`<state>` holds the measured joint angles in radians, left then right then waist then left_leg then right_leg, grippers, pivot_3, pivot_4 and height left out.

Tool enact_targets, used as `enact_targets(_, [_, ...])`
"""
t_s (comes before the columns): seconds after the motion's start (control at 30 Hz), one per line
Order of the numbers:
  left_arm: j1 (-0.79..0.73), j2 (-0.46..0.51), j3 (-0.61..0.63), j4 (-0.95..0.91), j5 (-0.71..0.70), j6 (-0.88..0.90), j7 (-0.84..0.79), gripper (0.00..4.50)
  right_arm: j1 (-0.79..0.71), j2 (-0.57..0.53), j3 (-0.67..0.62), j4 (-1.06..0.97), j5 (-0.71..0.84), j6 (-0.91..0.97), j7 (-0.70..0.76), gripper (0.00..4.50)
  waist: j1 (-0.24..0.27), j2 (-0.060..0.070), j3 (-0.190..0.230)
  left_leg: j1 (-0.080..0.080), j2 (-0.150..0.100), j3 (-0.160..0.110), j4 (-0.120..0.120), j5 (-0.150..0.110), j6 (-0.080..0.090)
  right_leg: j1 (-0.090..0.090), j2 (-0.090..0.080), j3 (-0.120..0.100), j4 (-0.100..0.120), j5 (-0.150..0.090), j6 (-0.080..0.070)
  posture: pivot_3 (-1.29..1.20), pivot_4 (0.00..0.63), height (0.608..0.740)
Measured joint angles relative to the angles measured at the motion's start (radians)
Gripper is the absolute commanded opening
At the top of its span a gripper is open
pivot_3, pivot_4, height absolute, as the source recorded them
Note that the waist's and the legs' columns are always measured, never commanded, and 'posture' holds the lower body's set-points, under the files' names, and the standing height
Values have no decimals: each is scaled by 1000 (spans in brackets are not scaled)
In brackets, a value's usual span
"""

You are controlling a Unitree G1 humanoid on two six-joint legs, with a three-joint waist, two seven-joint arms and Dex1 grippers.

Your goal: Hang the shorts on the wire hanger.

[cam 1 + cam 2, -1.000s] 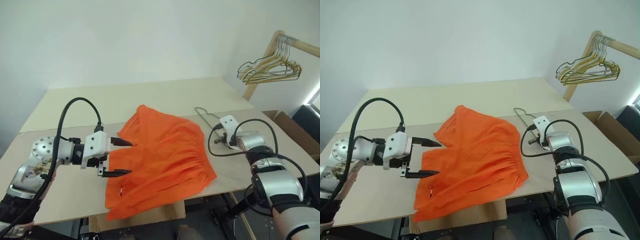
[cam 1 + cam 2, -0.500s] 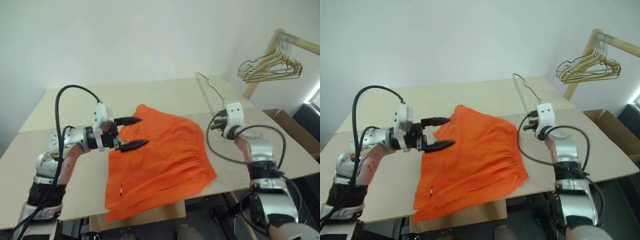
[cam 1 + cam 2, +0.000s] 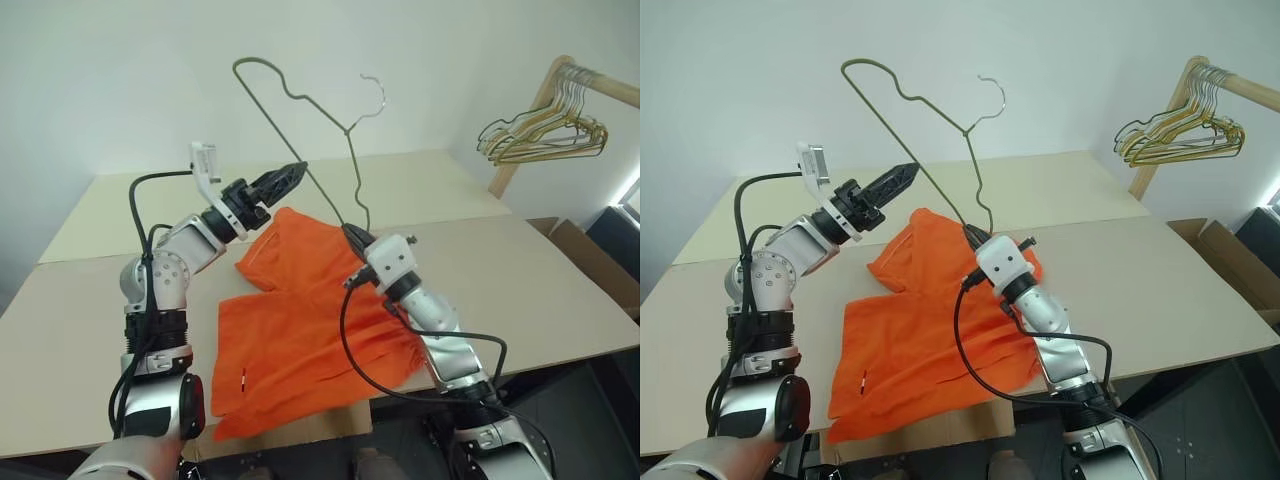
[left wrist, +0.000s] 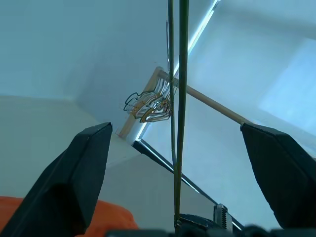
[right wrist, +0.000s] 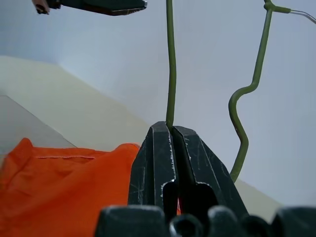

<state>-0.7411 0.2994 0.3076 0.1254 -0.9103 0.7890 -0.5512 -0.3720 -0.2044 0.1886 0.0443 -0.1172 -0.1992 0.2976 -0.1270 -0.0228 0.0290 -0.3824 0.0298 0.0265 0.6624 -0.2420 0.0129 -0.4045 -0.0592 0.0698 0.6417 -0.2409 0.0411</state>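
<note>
Lying flat at the near middle of the table, the shorts spread their bright orange cloth with the gathered waistband toward 3 o'clock and the leg hems toward 9 o'clock. They look soft, light and floppy, likely to sag and slide on thin wire, so the waistband seems the firmest place to take hold.

Just beyond them, the right hand is clamped shut on one end of the wire hanger, holding it upright above the shorts, its hook curling at 1 o'clock from the hand. The wire looks thin, stiff and springy, apt to twist in a one-point grip.

At 10 o'clock from the right hand, the left hand stands wide open, its fingers to either side of the hanger's long slanted wire without pinching it.

Far off at 2 o'clock, a wooden rail carries a bunch of gold and cream hangers. A cardboard box beside the table shows nothing of its contents.
</note>
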Motion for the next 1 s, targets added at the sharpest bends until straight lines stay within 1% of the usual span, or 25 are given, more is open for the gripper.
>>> enact_targets(0.03, [0, 0, 7, 0, -2, 0, -1, 4500, 4, -7, 4, 0, -6, -10, 7, 8, 1, 0, 0, 0, 0, 0, 0, 0, 0, 0, 0, 0, 0, 0, 0, -66, 0, 740])
enact_targets(0.1, [2, 0, 10, -5, -6, -3, -7, 4109, 7, -10, 8, 0, -18, -16, 8, 0, 1, 0, 0, 0, 0, 0, 0, 0, 0, 0, 0, 0, 0, 0, 0, -63, 0, 740])
enact_targets(0.13, [2, -2, 10, -10, -17, -2, -10, 3750, 7, -10, 10, 0, -20, -17, 8, 0, 1, 0, 0, 0, 0, 0, 0, 0, 0, 0, 0, 0, 0, 0, 0, -61, 0, 740])
enact_targets(0.17, [3, -4, 10, -16, -28, 1, -12, 3507, 7, -11, 10, 1, -21, -21, 8, 0, 1, 0, 0, 0, 0, 0, 0, 0, 0, 0, 0, 0, 0, 0, 0, -60, 0, 740])
enact_targets(0.23, [3, -4, 13, -27, -42, 21, -10, 2862, 7, -12, 13, 6, -26, -32, 8, 0, 1, 0, 0, 0, 0, 0, 0, 0, 0, 0, 0, 0, 0, 0, 0, -57, 0, 740])
enact_targets(0.5, [3, -10, 25, -28, -56, 21, 10, 226, 14, -23, 36, 26, -55, -70, 20, 0, 2, 0, 0, 0, 0, 0, 0, 0, 0, 0, 0, 0, 0, 0, 0, -53, 0, 740])
enact_targets(0.53, [3, -10, 24, -28, -54, 21, 13, 51, 17, -22, 37, 25, -56, -71, 21, 0, 2, 0, 0, 0, 0, 0, 0, 0, 0, 0, 0, 0, 0, 0, 0, -54, 0, 740])
enact_targets(0.67, [3, -9, 15, -24, -26, 17, 18, 51, 21, 2, 37, 1, -68, 11, 14, 0, 3, 0, 0, 1, 0, 0, 0, 0, 0, 0, 0, 0, 0, 0, 0, -56, 0, 740])
enact_targets(0.73, [4, -9, 5, -25, -7, 11, 18, 0, 20, 1, 37, -5, -79, 35, 14, 586, 4, 0, 0, 1, 0, 0, 0, 0, 0, 1, 0, 0, 0, 0, 0, -57, 0, 740])
enact_targets(0.77, [5, -8, -10, -25, 17, -9, 17, 0, 19, -2, 38, -6, -89, 42, 14, 802, 5, 0, 0, 1, 0, 0, 0, 0, 0, 1, 0, 0, 0, 0, 0, -57, 0, 740])
enact_targets(0.87, [17, -5, -75, -26, 120, -73, 17, 0, 19, -13, 39, -5, -119, 50, 9, 1810, 5, 0, 0, 0, -1, 0, 0, 0, 0, 1, 0, 0, -1, 0, 0, -64, 0, 740])
enact_targets(1.0, [24, -5, -92, -4, 168, -119, 8, 0, 27, -13, 32, -16, -125, 75, 1, 3146, 3, 0, 0, 0, 0, 0, 0, 0, 0, 0, 0, 0, 0, 0, 0, -63, 0, 740])
